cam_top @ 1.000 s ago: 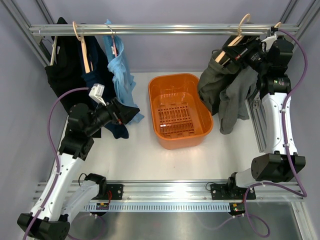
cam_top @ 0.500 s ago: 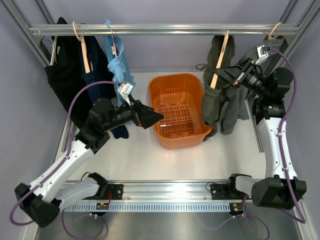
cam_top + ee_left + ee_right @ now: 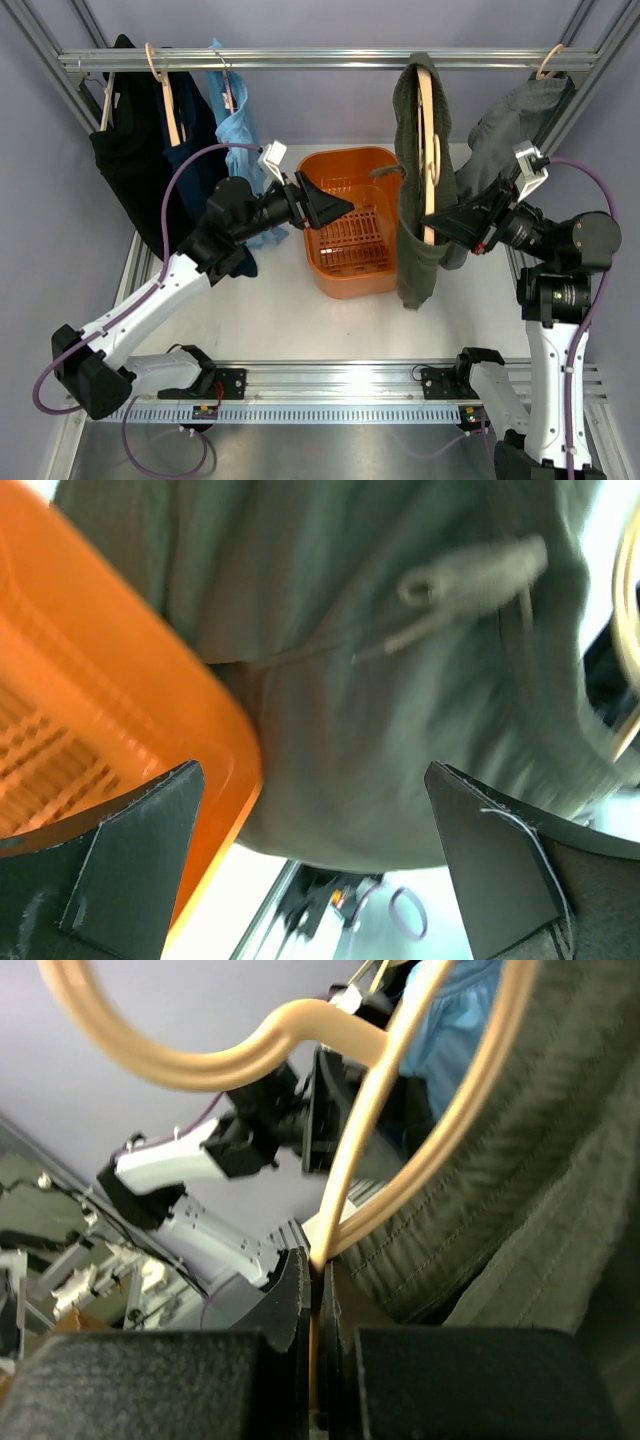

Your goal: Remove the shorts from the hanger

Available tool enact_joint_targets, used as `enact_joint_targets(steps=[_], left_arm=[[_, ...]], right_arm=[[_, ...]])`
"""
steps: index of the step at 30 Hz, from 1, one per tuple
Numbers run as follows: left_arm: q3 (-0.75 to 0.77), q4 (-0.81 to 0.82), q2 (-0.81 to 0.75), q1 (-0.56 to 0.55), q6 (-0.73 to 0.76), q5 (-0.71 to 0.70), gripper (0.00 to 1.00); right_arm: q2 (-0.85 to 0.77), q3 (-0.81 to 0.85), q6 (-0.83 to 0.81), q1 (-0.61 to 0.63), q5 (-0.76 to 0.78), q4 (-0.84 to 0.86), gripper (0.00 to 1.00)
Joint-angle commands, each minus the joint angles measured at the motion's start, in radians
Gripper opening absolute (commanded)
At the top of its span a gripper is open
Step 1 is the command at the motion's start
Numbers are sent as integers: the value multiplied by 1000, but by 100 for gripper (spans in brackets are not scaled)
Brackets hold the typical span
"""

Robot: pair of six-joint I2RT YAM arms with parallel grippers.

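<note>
Right gripper point(image 3: 318, 1275) pinching hanger point(image 3: 290, 1035), seen from wrist and top, left gripper point(image 3: 312, 770) agape facing shorts point(image 3: 400, 680)

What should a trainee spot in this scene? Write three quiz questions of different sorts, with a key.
1. Multiple choice: what are the right jaws clamped on?
A. the hanger
B. the metal rail
C. the light blue garment
2. True or false: the shorts are draped on the hanger.
3. Fill in the missing word: the left jaws stand ___, holding nothing, near the orange basket and facing the shorts.
Key: 1 A; 2 true; 3 open.
</note>
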Motion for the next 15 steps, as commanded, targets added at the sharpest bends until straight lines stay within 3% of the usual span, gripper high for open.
enact_joint_targets(steps=[1,5,8,11,15], left_arm=[[139,72,30,-3,-36,-53,99],[204,64,66,-3,-4,-56,99],[227,118,62,-3,56,27,99],[230,141,24,-3,149,59,99],[268,83,7,-3,254,3,99]], right_arm=[[-69,-44,-85,2,-31,100,0],[-131,-50,-195,2,-56,-56,0],[-163,-50,-261,2,-63,-156,0],[-175,-50,-287,2,-63,-194,0],[-175,-62,-290,2,-73,-195,0]])
